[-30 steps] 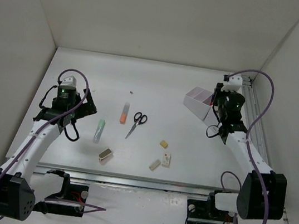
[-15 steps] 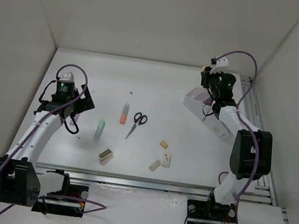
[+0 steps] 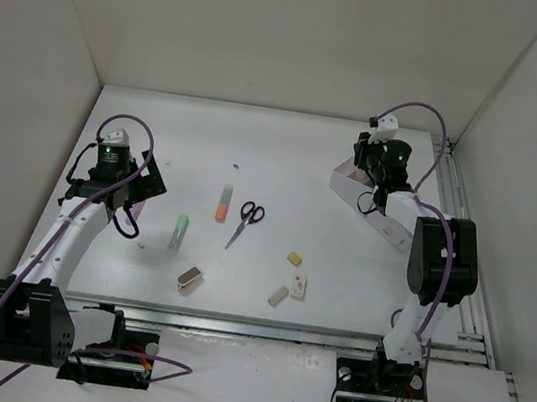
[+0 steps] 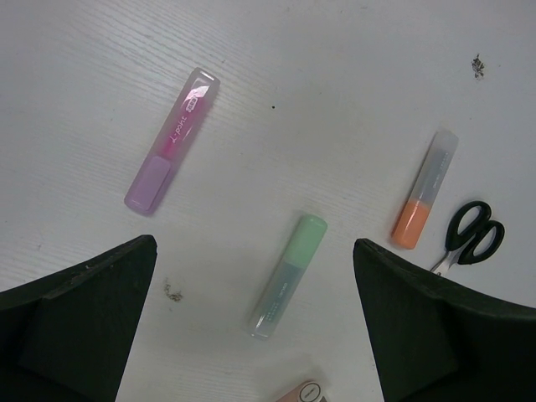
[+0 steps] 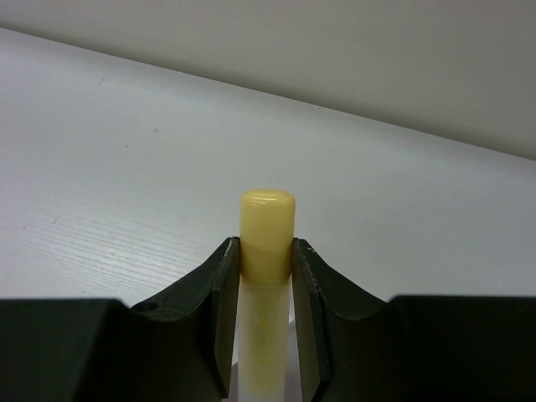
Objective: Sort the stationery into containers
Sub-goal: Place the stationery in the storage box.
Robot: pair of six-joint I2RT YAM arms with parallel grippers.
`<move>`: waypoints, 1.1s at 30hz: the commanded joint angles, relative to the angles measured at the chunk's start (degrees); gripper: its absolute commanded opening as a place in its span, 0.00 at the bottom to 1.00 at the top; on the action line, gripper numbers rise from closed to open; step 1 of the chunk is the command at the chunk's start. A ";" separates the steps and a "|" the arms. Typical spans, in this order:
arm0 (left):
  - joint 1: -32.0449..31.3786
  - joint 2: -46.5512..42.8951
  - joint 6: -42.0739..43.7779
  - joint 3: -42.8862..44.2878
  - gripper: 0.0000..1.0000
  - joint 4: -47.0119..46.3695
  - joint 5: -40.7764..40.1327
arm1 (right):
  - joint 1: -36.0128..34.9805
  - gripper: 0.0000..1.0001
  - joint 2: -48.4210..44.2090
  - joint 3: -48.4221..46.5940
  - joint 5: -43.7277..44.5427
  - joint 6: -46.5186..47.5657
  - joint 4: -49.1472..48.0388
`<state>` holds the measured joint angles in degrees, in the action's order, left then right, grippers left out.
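Stationery lies scattered across the middle of the white tabletop in the overhead view. An orange marker sits just left of the black-handled scissors. A green marker lies lower left of them, and a small block lies below that. Three beige erasers rest lower right of the scissors, two of them close together and the third a little above.

The white tray stands in the upper right of the overhead frame, near the right wall. The right arm's wrist hangs over it. In the right wrist view, the right end effector is clamped on a yellow marker. The marker's rounded cap sticks up past the two dark fingers, which press on either side of it. The tray itself cannot be made out in that view.

The left end effector hangs over the left part of the tabletop with its fingers wide apart and nothing between them. Its wrist view shows a pink marker in the upper left and the green marker at centre. The orange marker and the scissors' handles lie at right. All of these lie flat and apart from one another. In the overhead view the pink marker cannot be seen.
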<state>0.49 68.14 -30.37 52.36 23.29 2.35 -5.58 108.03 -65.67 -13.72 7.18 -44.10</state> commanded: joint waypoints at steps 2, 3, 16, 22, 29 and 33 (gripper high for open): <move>0.48 -1.96 0.58 2.14 1.00 -1.58 0.02 | 0.22 0.03 -4.22 1.59 1.41 0.03 -7.41; 0.48 -2.04 0.49 1.87 0.99 -1.41 0.02 | 0.22 0.04 -4.66 1.94 1.67 -0.15 -7.49; 0.48 -4.24 0.49 1.17 0.99 -0.79 -0.15 | 0.40 0.09 -8.88 6.43 3.26 -0.59 -9.78; 0.48 -4.59 0.40 1.17 0.99 -0.44 -0.42 | 0.66 0.13 -9.59 7.48 4.31 -1.11 -10.13; 0.48 -5.30 0.31 1.08 1.00 0.09 -0.59 | 1.28 0.17 -9.59 9.06 4.14 -2.52 -10.84; 0.48 -5.91 0.14 0.99 1.00 0.53 -0.50 | 1.19 0.23 -9.94 9.86 3.26 -3.14 -11.54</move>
<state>0.49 64.14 -30.39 52.34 24.45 2.33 -5.08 102.39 -55.88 -10.83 4.47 -49.91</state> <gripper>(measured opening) 0.996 0.251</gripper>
